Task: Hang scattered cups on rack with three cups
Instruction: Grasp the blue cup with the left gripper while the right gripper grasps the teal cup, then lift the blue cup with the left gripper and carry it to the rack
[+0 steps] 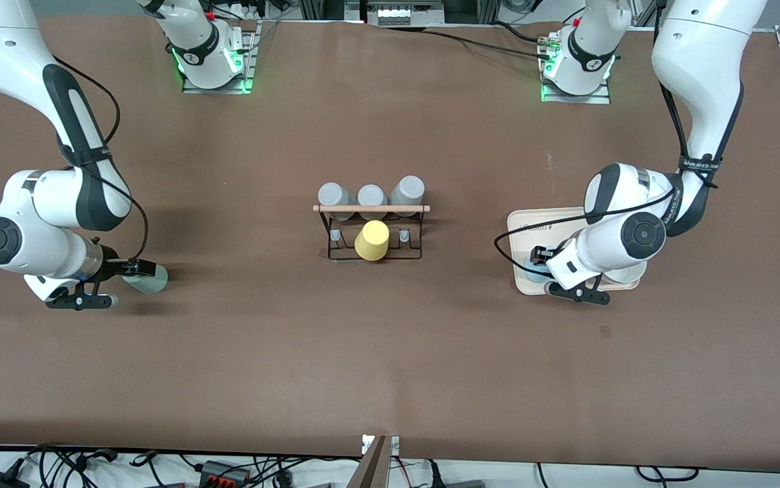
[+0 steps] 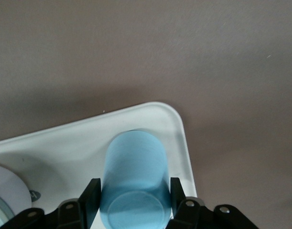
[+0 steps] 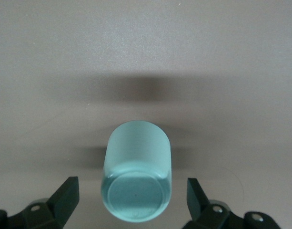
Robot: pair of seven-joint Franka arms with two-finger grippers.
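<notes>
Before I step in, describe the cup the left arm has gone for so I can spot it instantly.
Find the cream tray at the left arm's end of the table. The left gripper is shut on the light blue cup there, at the tray's corner. It is the only blue cup; the others are grey, yellow or mint green.

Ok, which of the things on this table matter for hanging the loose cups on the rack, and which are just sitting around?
Part of the job:
- light blue cup, gripped by the left claw on the tray
- mint green cup, between the open right claw
- rack

Just lying about:
- yellow cup and three grey cups, already on the rack
- cream tray
</notes>
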